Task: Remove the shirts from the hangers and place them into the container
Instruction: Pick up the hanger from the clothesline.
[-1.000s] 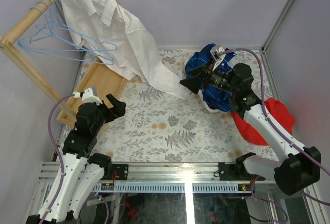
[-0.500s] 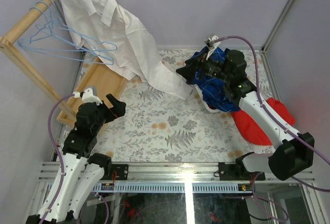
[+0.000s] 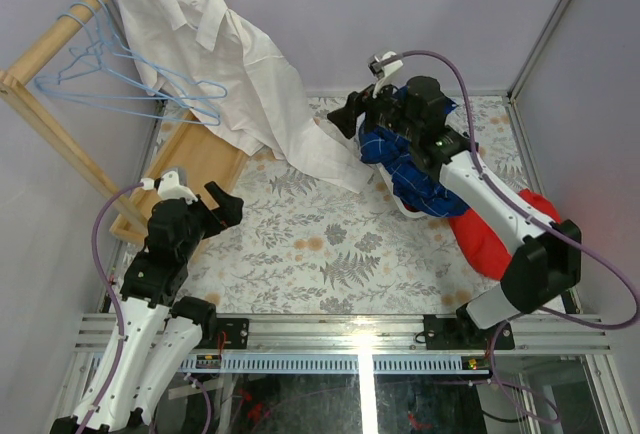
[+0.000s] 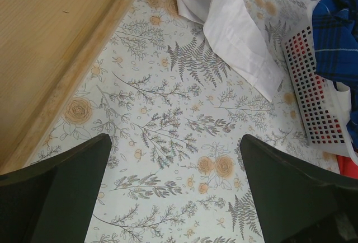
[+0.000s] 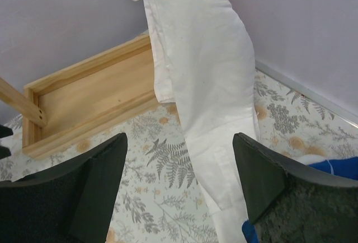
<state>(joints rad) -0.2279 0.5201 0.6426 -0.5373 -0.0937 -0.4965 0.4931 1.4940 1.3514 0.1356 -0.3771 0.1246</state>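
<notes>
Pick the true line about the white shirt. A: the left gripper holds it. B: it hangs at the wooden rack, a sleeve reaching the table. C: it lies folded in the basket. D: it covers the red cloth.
B: the white shirt hangs high at the wooden rack, its sleeve trailing down onto the table.

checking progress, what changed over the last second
The right gripper swung from over the blue shirt in the basket, far and left toward the hanging sleeve of the white shirt, open and empty. Nothing was taken or released. The left gripper and the white shirt stayed put.
</notes>
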